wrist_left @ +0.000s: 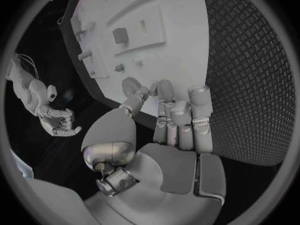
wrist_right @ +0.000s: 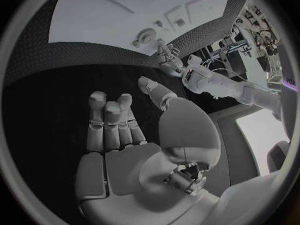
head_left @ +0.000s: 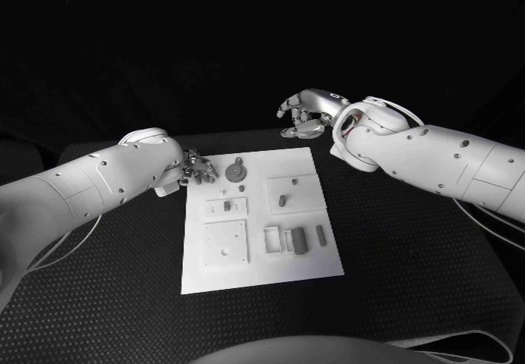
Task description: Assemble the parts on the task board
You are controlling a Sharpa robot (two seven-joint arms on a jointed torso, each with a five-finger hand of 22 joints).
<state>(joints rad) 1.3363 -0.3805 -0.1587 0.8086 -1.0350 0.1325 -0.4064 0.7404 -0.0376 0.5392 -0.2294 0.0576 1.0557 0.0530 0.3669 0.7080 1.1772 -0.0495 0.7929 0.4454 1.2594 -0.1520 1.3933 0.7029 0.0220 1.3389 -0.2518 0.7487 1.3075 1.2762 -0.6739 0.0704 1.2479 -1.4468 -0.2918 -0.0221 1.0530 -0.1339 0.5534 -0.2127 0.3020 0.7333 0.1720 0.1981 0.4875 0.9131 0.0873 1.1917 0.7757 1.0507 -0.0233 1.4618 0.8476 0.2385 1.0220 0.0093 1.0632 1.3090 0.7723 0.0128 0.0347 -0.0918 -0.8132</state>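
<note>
A: Task board (head_left: 309, 256) — white plate, flat in the middle of the black table (head_left: 416, 288). Grey and white parts on it: a round disc (head_left: 237, 171) at the far left corner, a slotted square block (head_left: 290, 191) far right, a small plate (head_left: 227, 205) mid-left, a larger square plate (head_left: 224, 243) near left, a cluster of bars (head_left: 293, 238) near right

B: Left hand?

A: Left hand (head_left: 195, 168) sits at the board's far left edge, just beside the disc. Wrist view has the fingers (wrist_left: 181, 116) curled and close together, fingertips at the board's edge, thumb tip by the disc (wrist_left: 132, 86). Contact with the disc — cannot tell. Nothing gripped, only slightly open

B: Right?

A: Right hand (head_left: 306, 112) hangs beyond the board's far right corner, well apart from the parts. Fingers (wrist_right: 112, 120) loosely curled but apart, palm bare, holding nothing
</note>
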